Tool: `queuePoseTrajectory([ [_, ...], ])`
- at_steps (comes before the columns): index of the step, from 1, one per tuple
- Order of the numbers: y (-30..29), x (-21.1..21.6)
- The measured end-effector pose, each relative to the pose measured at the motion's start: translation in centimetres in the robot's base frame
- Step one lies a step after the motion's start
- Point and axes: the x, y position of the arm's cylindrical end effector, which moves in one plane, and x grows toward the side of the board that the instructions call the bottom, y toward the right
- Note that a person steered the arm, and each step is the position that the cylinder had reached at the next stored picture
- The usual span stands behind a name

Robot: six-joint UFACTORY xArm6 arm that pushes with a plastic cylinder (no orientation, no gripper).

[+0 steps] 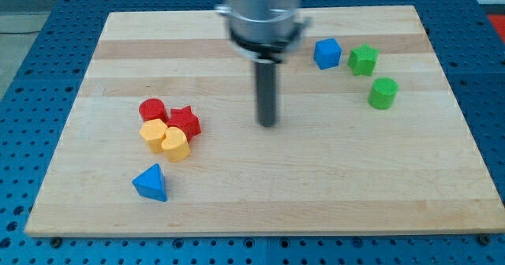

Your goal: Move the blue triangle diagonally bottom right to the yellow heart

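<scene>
The blue triangle [151, 183] lies on the wooden board near the view's bottom left. The yellow heart [175, 143] sits just above and to the right of it, a small gap apart. The heart touches a yellow hexagon-like block [153, 132], a red star [184, 121] and a red cylinder [151, 110] in a tight cluster. My tip [268, 124] moves low over the board near the middle, well to the right of the cluster and apart from every block.
A blue cube [327, 54], a green star-like block [363, 60] and a green cylinder [383, 93] stand at the view's upper right. The board [316, 186] lies on a blue perforated table.
</scene>
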Motion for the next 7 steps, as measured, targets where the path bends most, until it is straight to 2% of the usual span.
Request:
queuePoseTrajectory([
  [1,2.7,7.8],
  [2,-1.4,14.0],
  [3,-5.7,14.7],
  [5,-20.2,14.6],
  [6,-24.6,13.7],
  [7,-23.8,11.4],
])
